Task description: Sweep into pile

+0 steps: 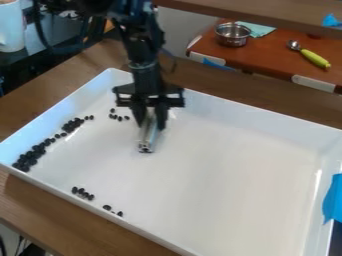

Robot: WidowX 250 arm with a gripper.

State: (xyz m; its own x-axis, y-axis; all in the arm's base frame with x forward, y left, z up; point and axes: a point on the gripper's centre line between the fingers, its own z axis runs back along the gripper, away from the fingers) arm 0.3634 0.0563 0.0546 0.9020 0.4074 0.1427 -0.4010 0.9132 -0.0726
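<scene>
The gripper (151, 122) hangs over the upper left part of the white tray (254, 112), shut on a silver cylindrical tool (148, 135) whose lower end points down toward the tray floor. Dark beans (33, 152) lie in a long band along the tray's left wall. A few beans (117, 116) sit near the back left corner, left of the gripper. By the front wall are two small groups, one of several beans (82, 192) and another (112, 209) slightly to its right.
Blue tape (333, 200) is stuck on the tray's right rim. Behind the tray, a red-brown table (267, 60) holds a metal pot (232, 34), a cloth (258, 29) and a scoop with a green handle (314, 58). A white container (10, 27) stands at the upper left.
</scene>
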